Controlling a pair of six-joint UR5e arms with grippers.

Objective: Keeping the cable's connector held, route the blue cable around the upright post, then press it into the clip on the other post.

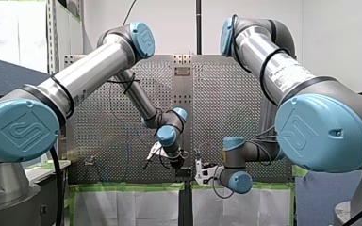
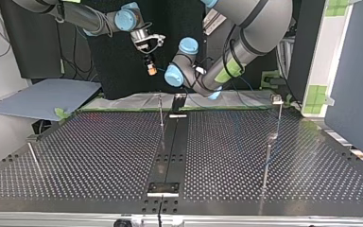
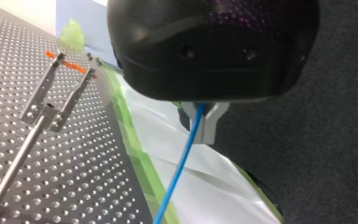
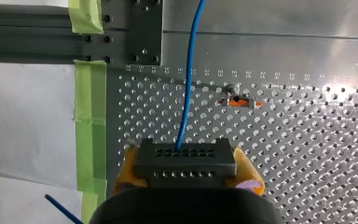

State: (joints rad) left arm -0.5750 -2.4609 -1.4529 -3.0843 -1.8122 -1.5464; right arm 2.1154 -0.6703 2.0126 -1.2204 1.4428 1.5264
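The blue cable (image 4: 189, 88) runs out of a black connector (image 4: 185, 154), and my right gripper (image 4: 186, 170) is shut on that connector with its yellow pads (image 4: 249, 170). Beyond it an orange clip (image 4: 239, 101) sits on top of a post. In the left wrist view my left gripper (image 3: 201, 128) has its pale fingers shut on the blue cable (image 3: 179, 172), which hangs down past the board's edge. A forked post (image 3: 51, 109) with the orange clip (image 3: 72, 66) stands off to the side of it. In the front view both grippers (image 1: 153, 153) (image 1: 199, 170) hang close together at the board's lower middle.
The perforated board (image 2: 99, 156) carries thin upright posts at the top view's middle (image 2: 161, 113), right (image 2: 268, 158) and left (image 2: 34, 158). Green tape (image 4: 91, 126) and white sheeting line the board's edge. A blue-grey panel (image 2: 47, 97) lies at the top view's left.
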